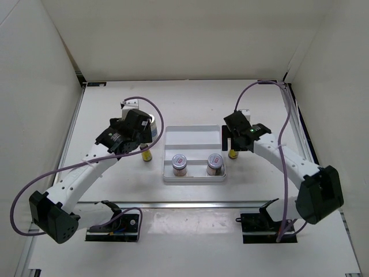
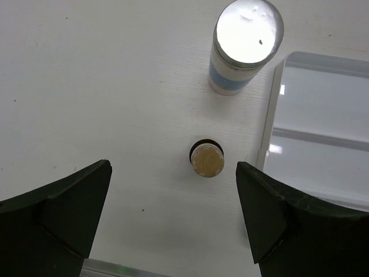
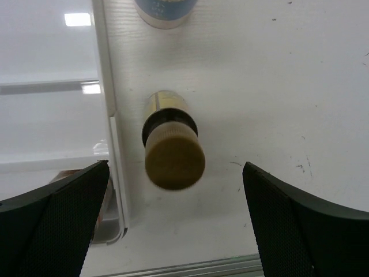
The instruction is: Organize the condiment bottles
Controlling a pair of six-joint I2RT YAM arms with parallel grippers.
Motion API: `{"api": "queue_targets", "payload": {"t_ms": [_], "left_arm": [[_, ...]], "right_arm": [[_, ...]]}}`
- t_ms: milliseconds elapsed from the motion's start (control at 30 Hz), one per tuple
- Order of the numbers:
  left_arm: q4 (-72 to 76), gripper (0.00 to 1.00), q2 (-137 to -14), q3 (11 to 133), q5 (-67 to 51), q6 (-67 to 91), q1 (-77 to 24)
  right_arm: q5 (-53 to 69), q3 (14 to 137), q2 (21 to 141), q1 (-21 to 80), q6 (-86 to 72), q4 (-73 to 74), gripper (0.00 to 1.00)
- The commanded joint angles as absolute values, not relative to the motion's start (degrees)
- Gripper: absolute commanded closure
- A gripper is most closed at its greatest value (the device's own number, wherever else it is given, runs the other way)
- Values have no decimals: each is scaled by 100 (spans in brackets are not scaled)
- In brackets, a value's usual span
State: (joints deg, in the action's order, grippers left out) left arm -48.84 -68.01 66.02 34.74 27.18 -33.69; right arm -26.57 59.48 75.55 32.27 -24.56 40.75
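Note:
Two pinkish jars with red-marked silver lids stand in the front row of the white tray. A slim yellow bottle stands on the table left of the tray, and a white blue-banded cylinder stands behind it. My left gripper hovers over them, open and empty; its wrist view shows the yellow bottle's cap and the cylinder. A second yellow bottle stands right of the tray under my open right gripper. It appears in the right wrist view, with the second cylinder beyond it.
The tray's back compartments hold nothing, and its rim shows in the left wrist view and in the right wrist view. White walls enclose the table on three sides. Purple cables loop over both arms.

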Motion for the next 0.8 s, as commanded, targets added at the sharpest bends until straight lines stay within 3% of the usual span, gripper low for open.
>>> {"api": "queue_targets", "payload": {"t_ms": [0,267,400,500,633,767], "left_arm": [[-4764,0,-6530,6443,3278,2663,-3270],[-4764,0,-6425,6259,2953,2549,-2944],[-4711,0,-6372,6144,2900,2549,-2892],[-4711,0,-6319,6082,2795,2549,-2839],[-4711,0,-6267,6029,2742,2487,-2734],[-4711,0,-6161,5977,2690,2435,-2672]], "right_arm": [[-2724,6223,7926,3164,-2294,3876,0],[-2839,6468,8208,3111,-2294,3718,15],[-2839,6521,8323,3111,-2294,3718,29],[-2839,6521,8385,3059,-2294,3718,42],[-2839,6521,8385,3059,-2241,3718,72],[-2900,6697,8271,3059,-2241,3788,93]]}}
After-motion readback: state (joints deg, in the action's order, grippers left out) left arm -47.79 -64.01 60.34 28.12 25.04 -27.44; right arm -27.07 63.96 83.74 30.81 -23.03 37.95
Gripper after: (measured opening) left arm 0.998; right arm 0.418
